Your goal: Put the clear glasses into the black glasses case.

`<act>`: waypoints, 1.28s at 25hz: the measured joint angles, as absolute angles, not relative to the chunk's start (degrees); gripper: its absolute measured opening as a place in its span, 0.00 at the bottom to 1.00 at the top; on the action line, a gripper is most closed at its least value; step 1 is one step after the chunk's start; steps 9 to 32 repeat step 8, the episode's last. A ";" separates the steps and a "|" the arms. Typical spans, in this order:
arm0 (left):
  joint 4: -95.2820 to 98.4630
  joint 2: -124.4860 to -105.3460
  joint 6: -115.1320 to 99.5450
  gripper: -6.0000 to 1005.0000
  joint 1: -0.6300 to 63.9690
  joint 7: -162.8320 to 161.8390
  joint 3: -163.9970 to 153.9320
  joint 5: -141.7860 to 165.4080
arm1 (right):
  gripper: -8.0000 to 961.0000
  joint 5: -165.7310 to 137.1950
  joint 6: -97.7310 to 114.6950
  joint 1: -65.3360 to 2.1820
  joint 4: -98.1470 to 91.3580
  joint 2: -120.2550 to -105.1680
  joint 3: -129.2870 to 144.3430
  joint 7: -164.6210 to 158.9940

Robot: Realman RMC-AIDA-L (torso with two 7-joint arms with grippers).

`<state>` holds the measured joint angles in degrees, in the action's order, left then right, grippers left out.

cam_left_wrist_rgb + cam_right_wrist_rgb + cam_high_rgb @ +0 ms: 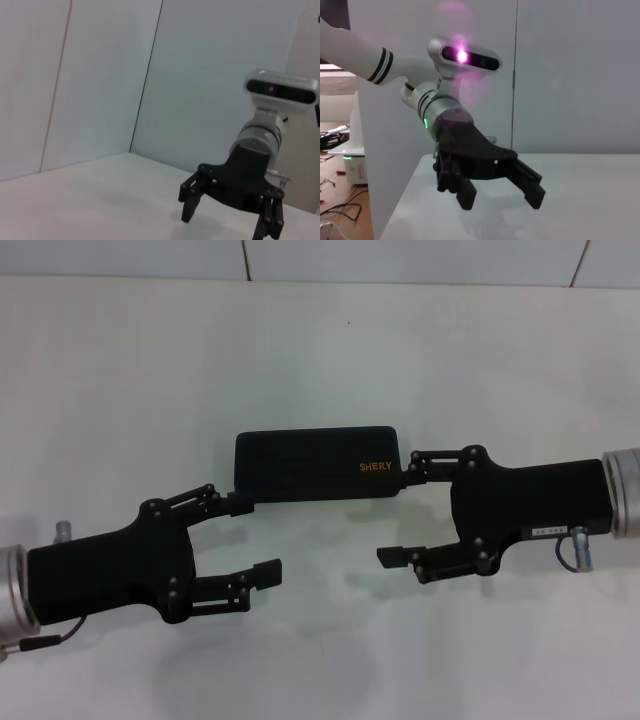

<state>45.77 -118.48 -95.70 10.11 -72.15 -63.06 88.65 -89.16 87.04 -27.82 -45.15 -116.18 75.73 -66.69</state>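
The black glasses case (315,464) lies shut on the white table, its orange "SHERY" lettering facing up. The clear glasses are hidden or out of view. My left gripper (255,538) is open at the case's near left corner, with its far finger (215,502) well above the table. Opposite it, my right gripper (402,512) is open at the case's right end, its far finger (435,465) well above the table. Neither gripper holds anything. The left wrist view shows the right gripper (227,222) open, and the right wrist view shows the left gripper (500,197) open.
The white table (320,350) runs back to a pale panelled wall (400,258). The table's left edge (402,200) drops off in the right wrist view, with a floor with cables and a white device (355,165) beyond it.
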 joint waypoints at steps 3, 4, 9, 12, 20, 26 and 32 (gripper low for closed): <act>45.79 -118.32 -95.68 0.89 10.27 -72.81 -63.03 89.89 | 0.80 -89.02 87.05 -27.59 -45.22 -116.17 75.88 -66.42; 45.80 -118.30 -95.68 0.89 10.32 -73.03 -63.03 90.20 | 0.80 -89.02 87.02 -27.52 -45.22 -116.18 75.91 -66.39; 45.92 -118.32 -95.60 0.89 10.55 -73.45 -63.01 90.96 | 0.80 -89.00 86.90 -27.42 -45.25 -116.21 75.93 -66.36; 45.92 -118.32 -95.60 0.89 10.55 -73.45 -63.01 90.96 | 0.80 -89.00 86.90 -27.42 -45.25 -116.21 75.93 -66.36; 45.92 -118.32 -95.60 0.89 10.55 -73.45 -63.01 90.96 | 0.80 -89.00 86.90 -27.42 -45.25 -116.21 75.93 -66.36; 45.92 -118.32 -95.60 0.89 10.55 -73.45 -63.01 90.96 | 0.80 -89.00 86.90 -27.42 -45.25 -116.21 75.93 -66.36; 45.92 -118.32 -95.60 0.89 10.55 -73.45 -63.01 90.96 | 0.80 -89.00 86.90 -27.42 -45.25 -116.21 75.93 -66.36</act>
